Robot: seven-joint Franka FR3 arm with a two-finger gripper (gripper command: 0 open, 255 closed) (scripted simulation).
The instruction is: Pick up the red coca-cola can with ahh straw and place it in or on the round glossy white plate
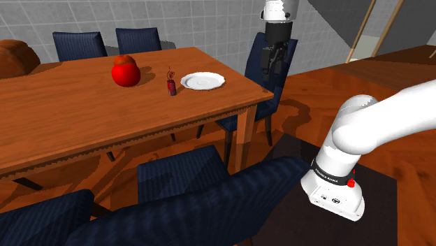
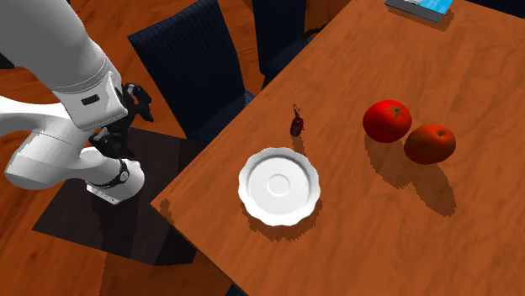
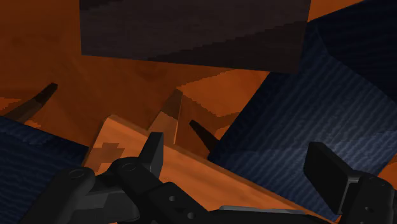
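**Open hand off the surface's end; can upright beside the plate**

The wooden surface (image 1: 105, 119) runs out past the shoulder view's left edge, and the white arm (image 1: 377, 126) is cut by that view's top and right edges. The hand (image 1: 270, 68) hangs beyond the surface's end, in front of a blue chair (image 1: 283, 87), its fingers (image 3: 153, 149) spread with nothing between them. Of two red fruits (image 2: 387, 120), the shoulder view's front one hides most of the other. The small dark-red can (image 2: 297, 125) stands on the surface just beside the white plate (image 2: 252, 181), not touching it. Its long axis is vertical and its straw rises from the top. Its label is too small to read.
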